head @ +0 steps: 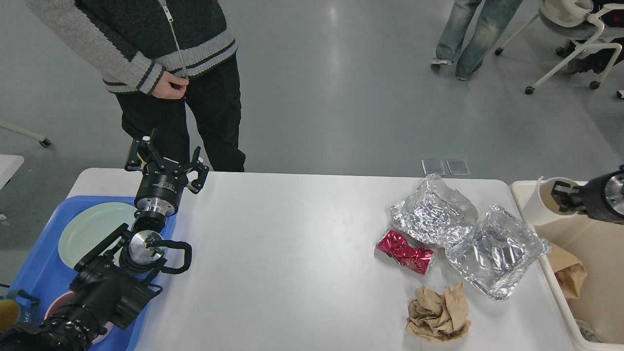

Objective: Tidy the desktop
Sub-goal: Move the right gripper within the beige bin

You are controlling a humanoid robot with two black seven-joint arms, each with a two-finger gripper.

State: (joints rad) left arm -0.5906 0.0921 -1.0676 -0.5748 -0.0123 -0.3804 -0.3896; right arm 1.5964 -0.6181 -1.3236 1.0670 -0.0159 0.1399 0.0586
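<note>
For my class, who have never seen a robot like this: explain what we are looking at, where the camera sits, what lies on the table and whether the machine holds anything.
The single picture comes from a camera in the robot's head, looking forward and down. The two black arms are its own. The left gripper is open and empty, above a blue tray holding a pale green plate. The right gripper holds a white paper cup over a beige bin. On the white desktop lie two crumpled foil trays, a crumpled red foil wrapper and crumpled brown paper. People stand on the grey floor beyond the desktop.
</note>
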